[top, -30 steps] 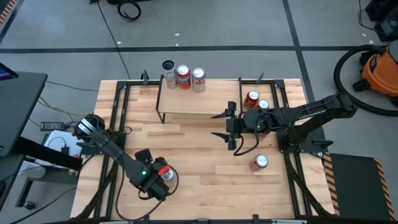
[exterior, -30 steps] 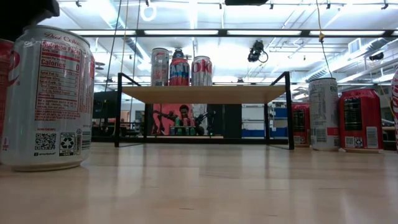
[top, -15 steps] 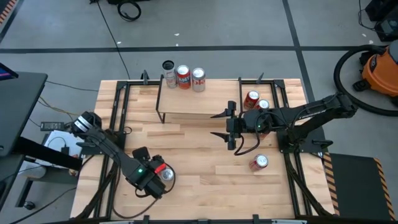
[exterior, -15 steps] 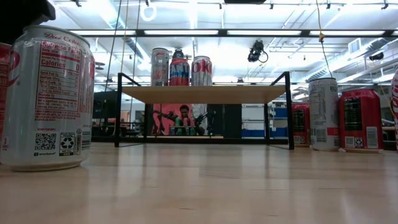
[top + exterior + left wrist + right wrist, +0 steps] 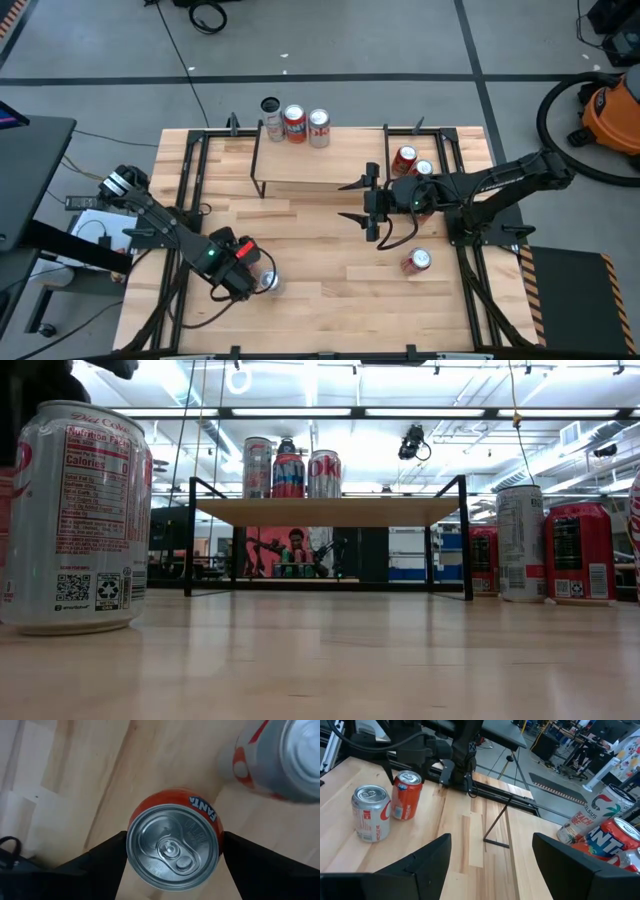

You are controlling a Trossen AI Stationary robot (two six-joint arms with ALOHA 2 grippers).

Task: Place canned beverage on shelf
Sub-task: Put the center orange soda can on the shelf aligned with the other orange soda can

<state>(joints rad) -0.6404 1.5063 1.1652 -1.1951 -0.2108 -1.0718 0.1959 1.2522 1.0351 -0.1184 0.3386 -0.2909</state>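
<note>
**Left arm lining up on the Fanta: get down over it before squeezing**

The left gripper (image 5: 245, 270) sits in the lower left of the high view, right by the two cans there. In its wrist view the orange Fanta can (image 5: 172, 845) fills the middle of the frame, lid up, with one dark finger on each side. The fingers look spread and I don't think they're gripping anything yet. The right wrist view backs that up: the can (image 5: 406, 795) stands free on the wood.

Tips, as I see it:
- Drop straight down so the fingers land on the can's sides, below the rim, then close.
- Mind the Diet Coke can (image 5: 268, 282) just beside it. It's the silver one at the left of the low view (image 5: 75, 515), and a finger could easily knock it over.
- Lift high enough to clear the shelf (image 5: 320, 165) in the upper middle of the high view. Its bare stretch is to the right of the three cans (image 5: 294, 122) parked at its far left end.

The right gripper (image 5: 358, 200) waits mid-table just below the shelf, fingers wide apart and empty.
</note>
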